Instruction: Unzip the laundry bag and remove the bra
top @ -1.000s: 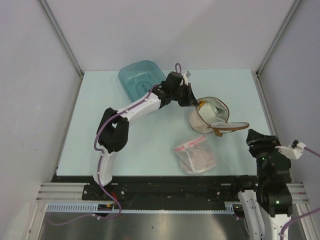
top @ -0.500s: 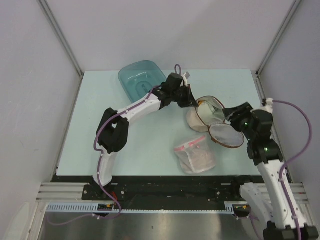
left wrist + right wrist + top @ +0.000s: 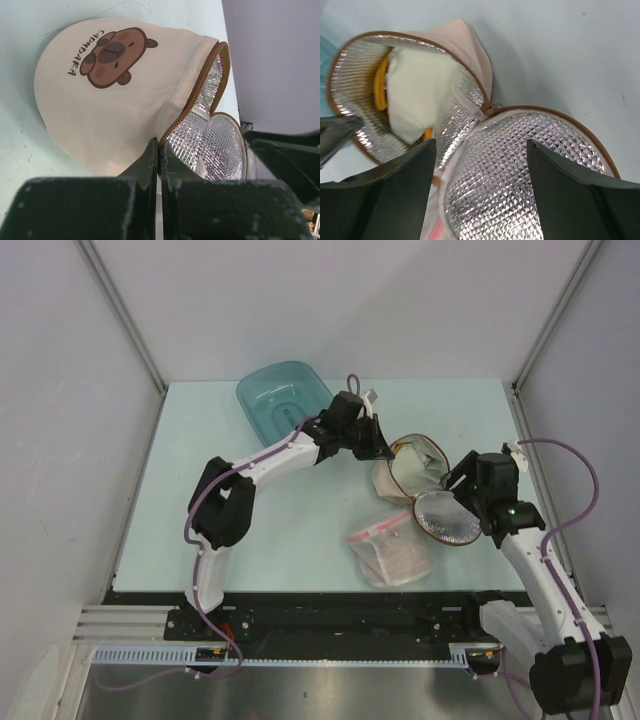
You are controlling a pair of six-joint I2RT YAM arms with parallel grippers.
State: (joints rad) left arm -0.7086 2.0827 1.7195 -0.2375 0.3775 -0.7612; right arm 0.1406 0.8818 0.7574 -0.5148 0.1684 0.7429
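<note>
Since the earlier view, the right arm has swung in from the near right corner, and the right hand [image 3: 453, 483] now hangs over the laundry bag [image 3: 392, 480], whose lower half has dropped flat onto the surface [image 3: 200, 500], mesh face up. The left arm has barely shifted.

The bag lies unzipped between the two hands. The bra [image 3: 417, 87] sits in the upper half, ahead of the right hand's fingers and to their left: a white cup with a mustard-orange edge.

The likely trouble is that the right hand closes on the silvery mesh lining beneath it rather than the bra, since it is not yet over the garment. A pull on the bra could also drag the light bag along if the left hand's thin pinch slips.

The left hand [image 3: 159, 146] has its fingers pressed together on the bag's rim, just by the brown zip. The right hand's fingers stand wide apart and hold nothing; whether they brush the mesh cannot be told.
</note>
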